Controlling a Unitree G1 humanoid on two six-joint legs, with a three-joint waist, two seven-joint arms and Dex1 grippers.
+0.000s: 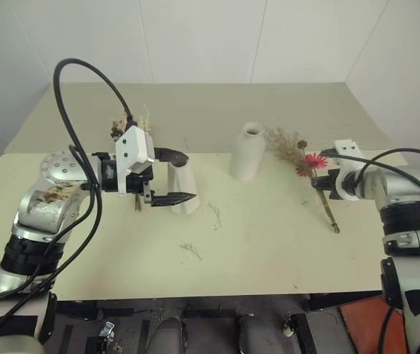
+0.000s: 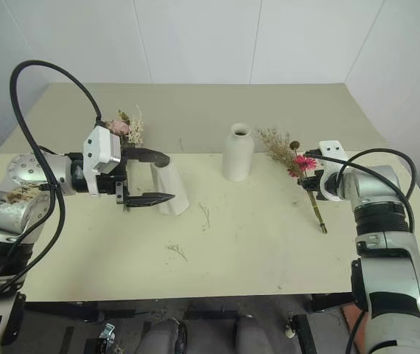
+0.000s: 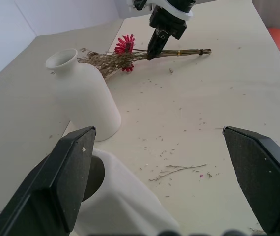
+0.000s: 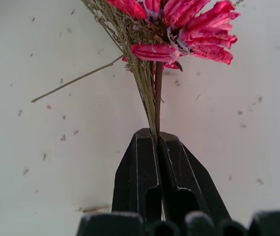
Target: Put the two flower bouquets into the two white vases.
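My left gripper (image 1: 191,176) is open, with one black finger behind the shorter faceted white vase (image 1: 184,193) and one in front of it. That vase's dark mouth (image 3: 94,173) is beside one finger. The pink rose bouquet (image 2: 125,127) lies behind my left wrist, partly hidden by it. The taller bottle-shaped white vase (image 1: 248,153) stands mid-table with nothing in it. The sparse bouquet with the magenta daisy (image 1: 315,161) lies on the table to its right. My right gripper (image 4: 157,136) is shut on its stems (image 4: 154,98) just below the daisy head.
Loose dried sprigs (image 1: 191,251) and crumbs lie scattered on the pale table (image 1: 269,258). The table's front edge runs just before my arms. White walls close off the back and right. A red object (image 1: 361,317) sits on the floor at the lower right.
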